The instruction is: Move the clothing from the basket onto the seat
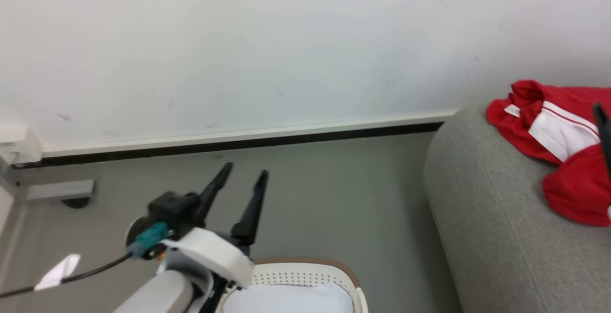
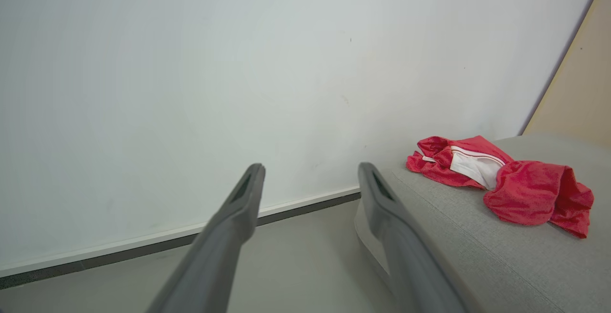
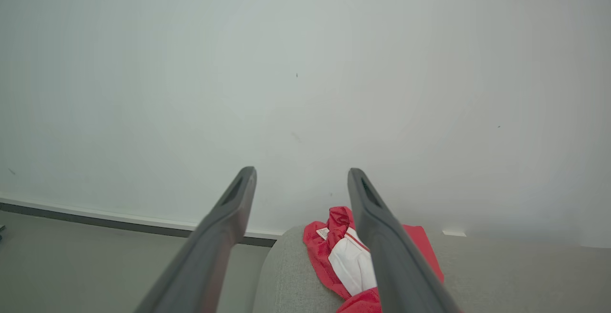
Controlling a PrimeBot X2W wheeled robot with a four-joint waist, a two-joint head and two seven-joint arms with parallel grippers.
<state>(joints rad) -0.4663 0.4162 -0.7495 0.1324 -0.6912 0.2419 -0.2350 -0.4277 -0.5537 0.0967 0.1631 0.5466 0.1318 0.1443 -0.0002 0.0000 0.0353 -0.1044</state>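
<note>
The red clothing (image 1: 575, 189) lies crumpled on the grey seat (image 1: 487, 217), well apart from the laundry basket (image 1: 305, 267) (a pale sheet (image 1: 286, 298) shows inside). The left hand (image 1: 246, 169) and right hand (image 3: 301, 173) both gape empty. The fabric looks light, limp and slippery, so a bunched fold is the place to pinch.

Left gripper (image 1: 246, 170) is showing two long dark-grey tapering fingers (image 1: 252, 208), slotted near the tips; right gripper (image 3: 301, 172) is showing the same. Black boxy wrist block (image 1: 174, 208) is carrying a teal plug (image 1: 152, 236) trailing a thin black cable (image 1: 90, 271). Glossy white angular wrist cover (image 1: 215, 253) is topping a pale rounded forearm (image 1: 157, 296).
</note>
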